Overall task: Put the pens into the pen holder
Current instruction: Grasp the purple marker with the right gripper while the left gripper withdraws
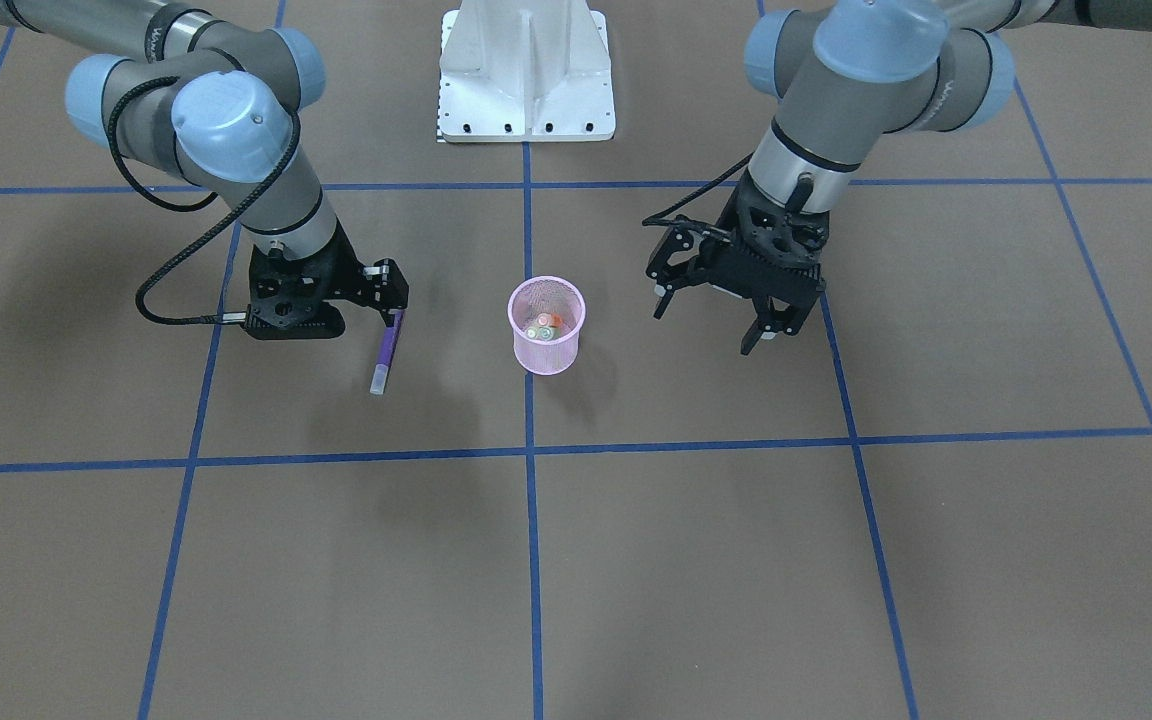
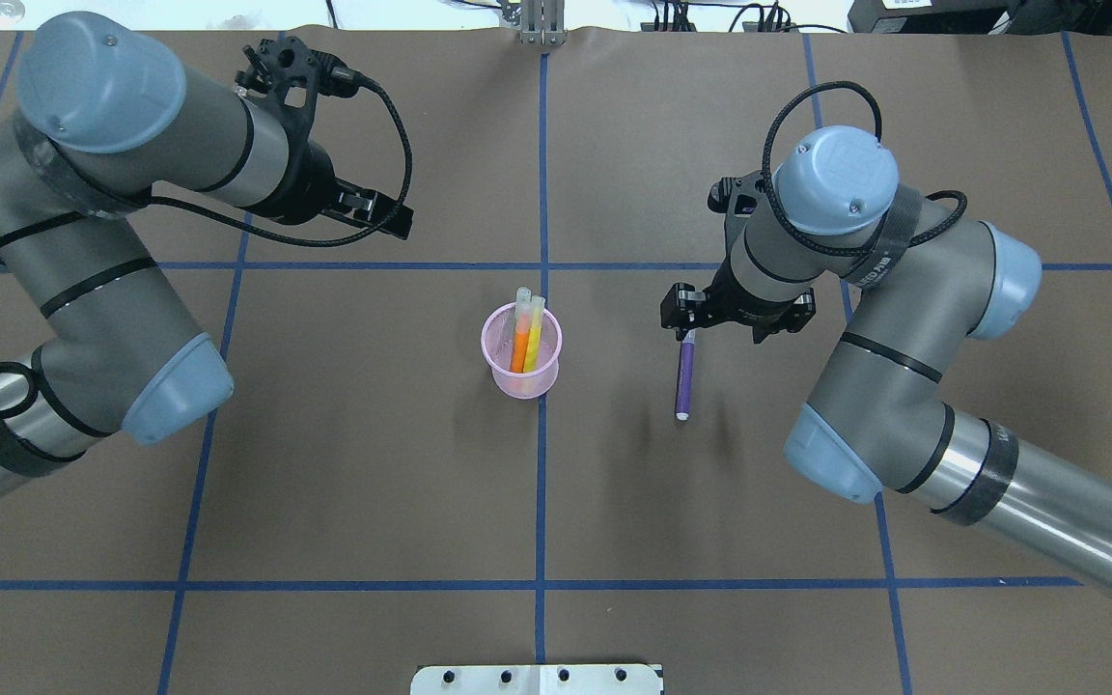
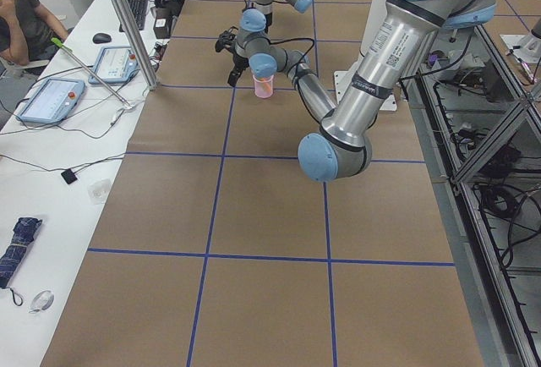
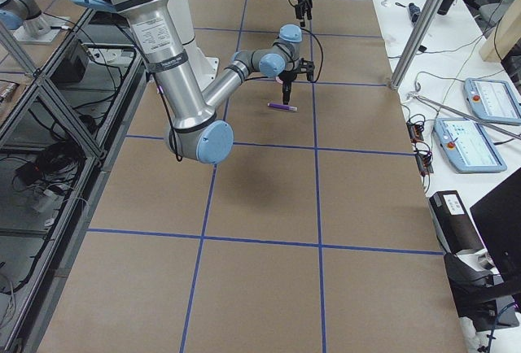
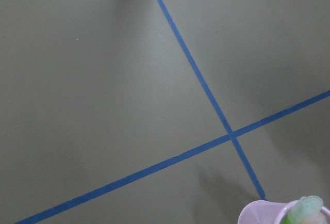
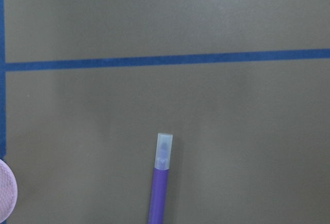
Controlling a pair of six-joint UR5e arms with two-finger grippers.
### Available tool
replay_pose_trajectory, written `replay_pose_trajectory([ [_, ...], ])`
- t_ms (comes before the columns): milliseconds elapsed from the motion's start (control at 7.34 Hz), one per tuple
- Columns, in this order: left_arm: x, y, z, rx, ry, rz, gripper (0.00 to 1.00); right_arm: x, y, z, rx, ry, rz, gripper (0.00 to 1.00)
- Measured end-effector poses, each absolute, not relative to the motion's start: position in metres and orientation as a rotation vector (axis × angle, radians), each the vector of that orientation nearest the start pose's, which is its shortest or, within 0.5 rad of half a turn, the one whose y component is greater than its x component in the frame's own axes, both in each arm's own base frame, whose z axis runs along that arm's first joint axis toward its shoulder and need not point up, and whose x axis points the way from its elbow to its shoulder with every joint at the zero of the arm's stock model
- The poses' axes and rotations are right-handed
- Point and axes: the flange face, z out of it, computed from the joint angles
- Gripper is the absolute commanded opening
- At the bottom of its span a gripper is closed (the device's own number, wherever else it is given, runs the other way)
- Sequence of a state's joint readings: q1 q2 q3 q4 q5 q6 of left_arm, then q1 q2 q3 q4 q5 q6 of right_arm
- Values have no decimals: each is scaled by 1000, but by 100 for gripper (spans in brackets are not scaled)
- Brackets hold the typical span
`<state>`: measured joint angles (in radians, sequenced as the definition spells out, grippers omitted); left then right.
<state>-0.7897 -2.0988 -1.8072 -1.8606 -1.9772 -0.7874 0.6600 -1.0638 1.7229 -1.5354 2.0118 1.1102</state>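
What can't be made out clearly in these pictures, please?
- The whole purple pen up close: the right wrist view crops the pen's near end.
- Pen count in the holder: pens overlap in the front view; the left wrist view crops it.

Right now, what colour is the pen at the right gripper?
The pen is purple, with a pale translucent cap; the right wrist-mounted view shows it best.

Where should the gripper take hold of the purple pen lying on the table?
Probably the barrel, from straight above, jaws straddling its narrow width: the purple pen lies flat on the table, so only its long sides are free. The right gripper is over its capped end.
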Motion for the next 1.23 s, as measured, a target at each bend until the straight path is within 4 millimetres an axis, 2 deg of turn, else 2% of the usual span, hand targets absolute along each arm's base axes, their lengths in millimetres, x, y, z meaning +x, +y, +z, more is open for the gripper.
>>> replay_pose_trajectory([
  [272,359,-504,224,471,995,202,99,-478,-478,307,-14,-775,31,82],
  [545,354,-500,230,468,990,196,99,-490,-486,310,-29,-760,43,77],
  [681,351,-498,232,470,988,194,99,-496,-491,309,-38,-753,50,68],
  [817,349,-496,232,473,989,193,99,-502,-496,310,-57,-747,69,65],
  [1226,343,-491,235,477,988,189,99,-497,-515,323,-162,-758,116,60],
])
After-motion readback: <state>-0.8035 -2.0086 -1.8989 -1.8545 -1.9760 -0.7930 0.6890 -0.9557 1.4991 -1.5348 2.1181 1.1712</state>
